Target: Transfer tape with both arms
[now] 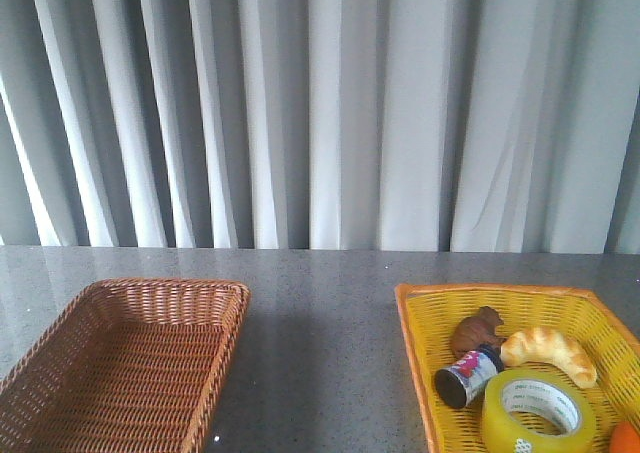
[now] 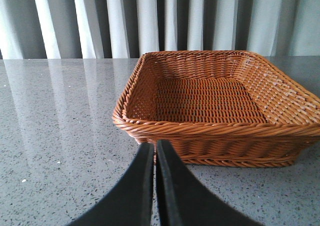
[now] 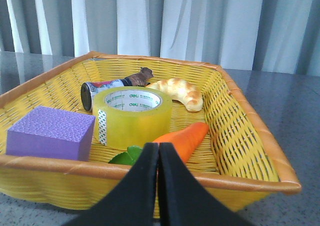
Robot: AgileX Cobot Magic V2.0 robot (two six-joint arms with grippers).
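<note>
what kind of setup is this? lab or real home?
Likely a staged lab tabletop: a plain grey speckled table before a grey pleated curtain, an empty brown wicker basket, and a yellow wicker basket of props including the yellowish packing tape roll.

A long grey-white curtain of soft vertical pleats (image 1: 330,113) fills the whole backdrop and hangs down to the far edge of a dark grey speckled stone tabletop (image 1: 320,303). Relative to the curtain, the tabletop spreads out directly in front of it and below its hem. The curtain folds look darker grey towards its left side. The polished tabletop mirrors the pale pleats as faint vertical streaks just below the curtain's hem.
</note>
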